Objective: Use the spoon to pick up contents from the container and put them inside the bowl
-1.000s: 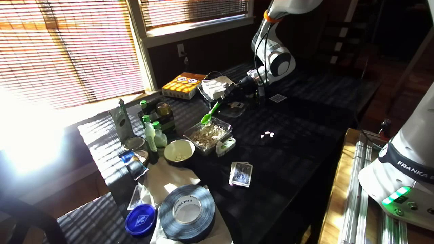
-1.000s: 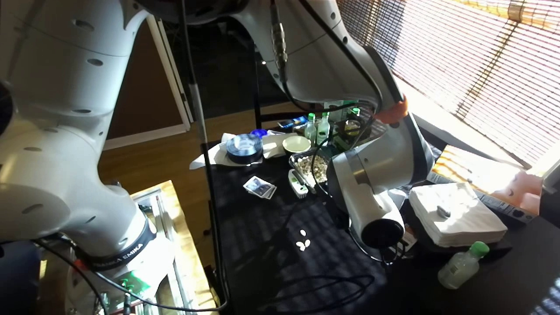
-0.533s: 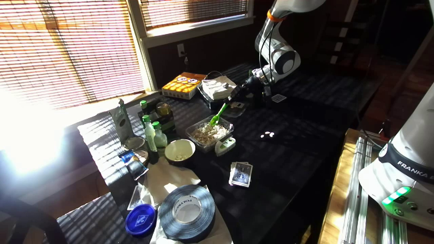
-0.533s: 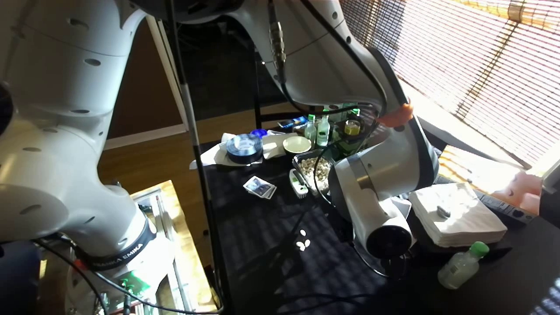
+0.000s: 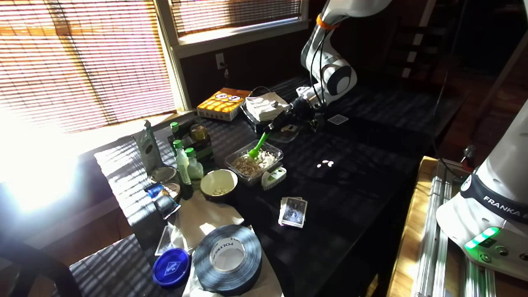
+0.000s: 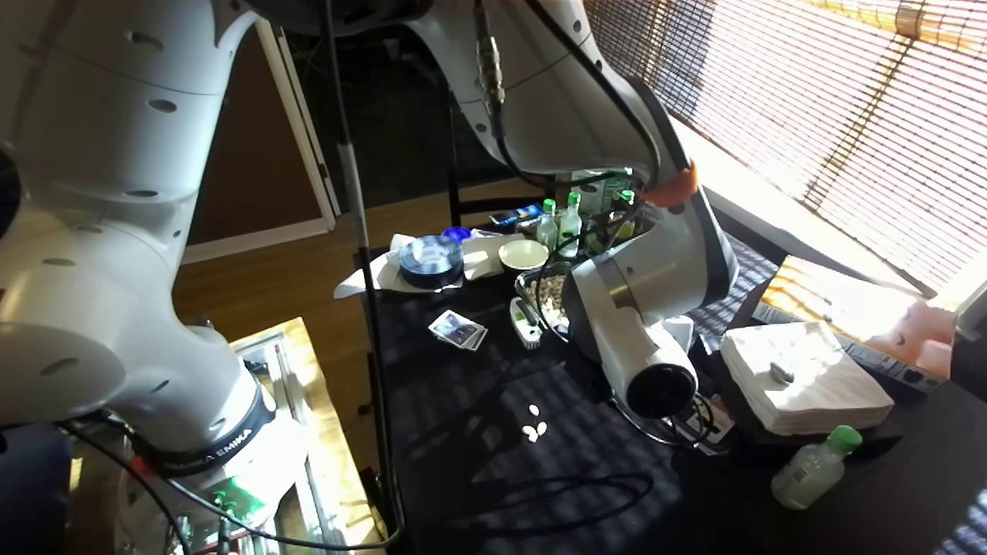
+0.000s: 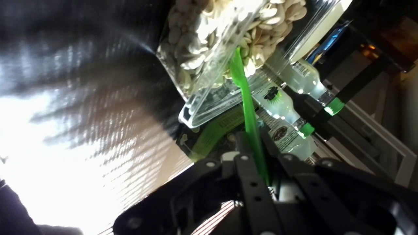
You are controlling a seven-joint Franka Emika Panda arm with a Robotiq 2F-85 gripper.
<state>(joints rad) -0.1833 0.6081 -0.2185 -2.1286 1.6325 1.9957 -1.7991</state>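
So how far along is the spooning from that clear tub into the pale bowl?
Done: some, it seems, since a few pale bits lie in the bowl. In hand: the gripper holds the green spoon, its head over or among the seeds in the tub; I can't tell whether it's loaded. Left: the tub holds plenty more, so further scoops are probably needed.

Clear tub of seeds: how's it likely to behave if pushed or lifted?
The clear tub probably flexes: its plastic walls look thin. Pushed, it likely slides rather than tips, being low and broad. Lifted and tilted, it may spill, since the seeds lie loose inside.
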